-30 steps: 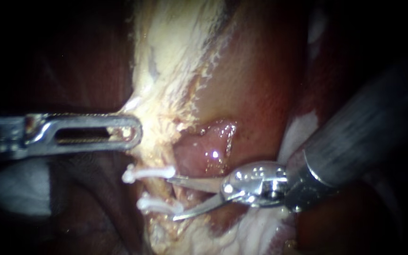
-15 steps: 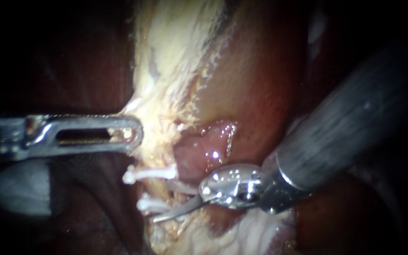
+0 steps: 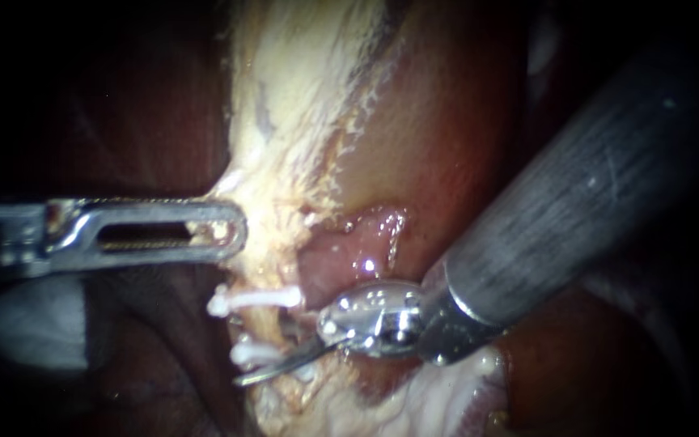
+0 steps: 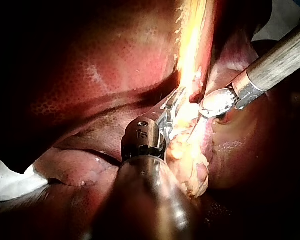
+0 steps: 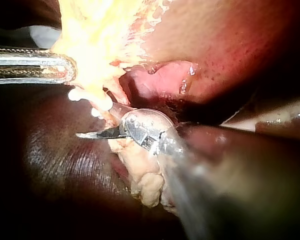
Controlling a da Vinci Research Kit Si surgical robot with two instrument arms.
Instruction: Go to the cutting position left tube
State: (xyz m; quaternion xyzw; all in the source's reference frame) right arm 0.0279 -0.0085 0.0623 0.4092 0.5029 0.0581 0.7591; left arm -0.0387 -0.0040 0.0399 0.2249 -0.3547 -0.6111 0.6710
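Your right instrument [image 3: 273,350] has slid further in toward the left since half a second ago, and its blades have now reached the tube [image 3: 270,325]. Your left instrument [image 3: 236,231] and both clips sit where they were.

You can see the tube as a thin yellowish strand. It runs down through the pale tissue [image 3: 301,97], just under your left instrument's tip. Two white clips cross it, an upper clip [image 3: 252,299] and a lower clip [image 3: 251,354]. The bit of tube between them is where your blades are.

Your blades stand apart. The lower one shows clearly and pokes out past the lower clip. The upper one is mostly hidden by the pale tissue.

Your left instrument's jaws are clamped on the edge of the pale tissue, above the upper clip.

A wet pink fold [image 3: 349,251] lies just above your right instrument's joint. The liver [image 4: 90,75] lies dark red around it all. A white cloth [image 3: 26,324] sits below your left instrument's shaft.
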